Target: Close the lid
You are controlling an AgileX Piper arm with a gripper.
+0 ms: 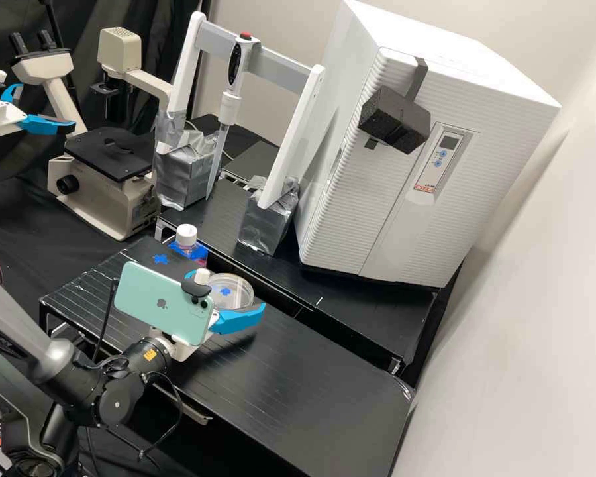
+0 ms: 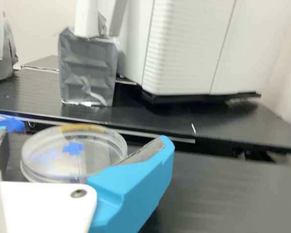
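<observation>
Grey-and-black arm (image 1: 21, 326) with a white end effector (image 1: 228, 290)
Rounded black joints (image 1: 119, 399) carry looping black cables (image 1: 181, 412) and a small yellow label (image 1: 150, 355); a mint-green phone (image 1: 153, 301) sits in a black clamp (image 1: 195, 289). Angular bright-blue fingers (image 2: 136, 182) have grey pads (image 2: 146, 149), beside a white plate (image 2: 41, 206) with one round screw (image 2: 78, 193).

The tool (image 1: 229, 291) is white with bright blue fingers (image 1: 240, 320). The petri dish (image 1: 244, 286) is see-through, with a yellow-brown patch on its rim. The phone (image 1: 146, 285) is minty green. The desk (image 1: 298, 377) is black with thin lines. The big lab cabinet (image 1: 351, 218) is white with skinny stripes.
</observation>
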